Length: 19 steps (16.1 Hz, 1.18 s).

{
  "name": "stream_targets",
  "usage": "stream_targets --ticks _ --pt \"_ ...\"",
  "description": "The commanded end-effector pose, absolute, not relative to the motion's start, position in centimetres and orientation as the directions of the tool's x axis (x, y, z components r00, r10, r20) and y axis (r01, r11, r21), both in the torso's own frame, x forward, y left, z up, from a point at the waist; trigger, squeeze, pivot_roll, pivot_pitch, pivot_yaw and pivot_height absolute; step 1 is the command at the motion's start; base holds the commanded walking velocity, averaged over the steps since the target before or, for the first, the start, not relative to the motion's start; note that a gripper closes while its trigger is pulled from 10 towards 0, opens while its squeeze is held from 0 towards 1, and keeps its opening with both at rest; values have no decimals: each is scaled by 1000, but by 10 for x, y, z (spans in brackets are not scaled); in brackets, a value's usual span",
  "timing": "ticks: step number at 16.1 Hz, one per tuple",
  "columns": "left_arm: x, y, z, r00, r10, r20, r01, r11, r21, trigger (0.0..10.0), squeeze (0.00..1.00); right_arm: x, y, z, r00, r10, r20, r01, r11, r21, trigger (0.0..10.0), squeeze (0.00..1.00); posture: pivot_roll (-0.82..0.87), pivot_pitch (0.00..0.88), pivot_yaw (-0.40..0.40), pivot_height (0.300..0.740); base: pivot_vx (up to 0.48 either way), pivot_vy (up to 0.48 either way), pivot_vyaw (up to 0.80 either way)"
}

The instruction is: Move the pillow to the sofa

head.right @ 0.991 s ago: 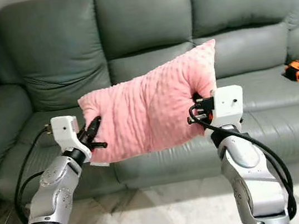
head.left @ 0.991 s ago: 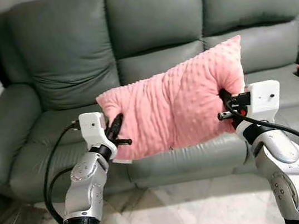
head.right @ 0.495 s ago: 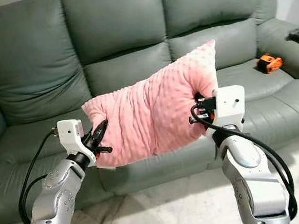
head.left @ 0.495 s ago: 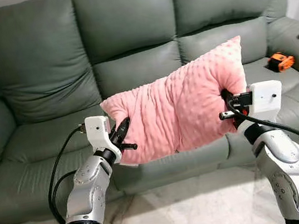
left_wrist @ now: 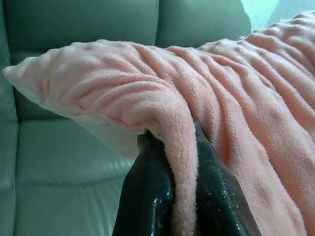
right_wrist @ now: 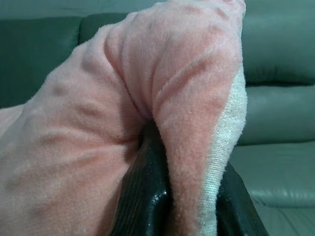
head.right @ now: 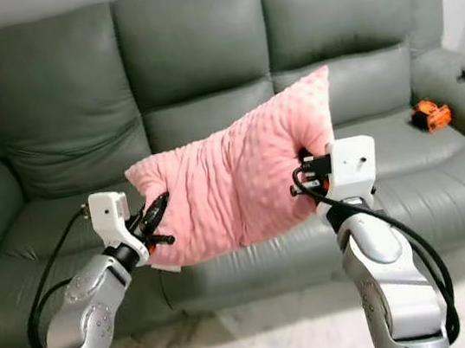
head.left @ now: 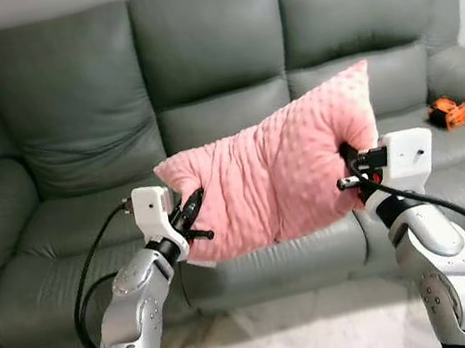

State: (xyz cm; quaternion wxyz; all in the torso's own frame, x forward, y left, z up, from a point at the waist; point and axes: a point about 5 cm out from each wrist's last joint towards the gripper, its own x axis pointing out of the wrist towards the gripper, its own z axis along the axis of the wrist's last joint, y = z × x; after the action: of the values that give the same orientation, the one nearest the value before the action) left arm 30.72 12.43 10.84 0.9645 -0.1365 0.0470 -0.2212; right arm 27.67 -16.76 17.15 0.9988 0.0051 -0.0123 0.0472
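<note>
You have the pink dotted pillow (head.left: 277, 176) held up in the air between both arms, in front of the grey-green three-seat sofa (head.left: 217, 71) and above its front seat edge. The left end effector (head.left: 188, 218) is clamped on the pillow's left edge; in the left wrist view its two black fingers (left_wrist: 147, 196) pinch a fold of the plush fabric. The right end effector (head.left: 353, 169) grips the pillow's right edge below the raised upper corner, and in the right wrist view its fingers (right_wrist: 142, 191) are closed over a fold beside the pale seam.

The pillow tilts, its right corner higher than its left, and its bottom edge hangs just above the seat front without touching.

Behind it, the left and middle seat cushions lie open. On the right seat cushion, near the armrest, sits a small orange and black object (head.left: 448, 112), well apart from the pillow. Pale marbled floor (head.left: 275, 343) shows between the arms and the sofa base.
</note>
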Motion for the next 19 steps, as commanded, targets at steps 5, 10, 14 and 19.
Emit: stream_targets --ticks 5,10,14,19 --pt "307 117 118 875 -484 6 467 842 -269 10000 0 277 -162 179 991 120 61 -121 993 3 10000 0 -266 0 65 740 480 0 0" --pt "306 114 117 866 -501 2 483 834 -266 10000 0 277 -162 179 991 119 60 -120 993 1 10000 0 -266 0 65 740 475 0 0" --pt "304 114 116 866 -500 -2 481 834 -270 10000 0 277 -161 179 991 120 58 -121 993 1 10000 0 -264 0 65 740 352 0 0" --pt "301 105 114 847 -531 -21 508 821 -260 10000 0 278 -160 178 991 125 54 -125 992 -2 10000 0 -262 0 63 740 0 0 0"
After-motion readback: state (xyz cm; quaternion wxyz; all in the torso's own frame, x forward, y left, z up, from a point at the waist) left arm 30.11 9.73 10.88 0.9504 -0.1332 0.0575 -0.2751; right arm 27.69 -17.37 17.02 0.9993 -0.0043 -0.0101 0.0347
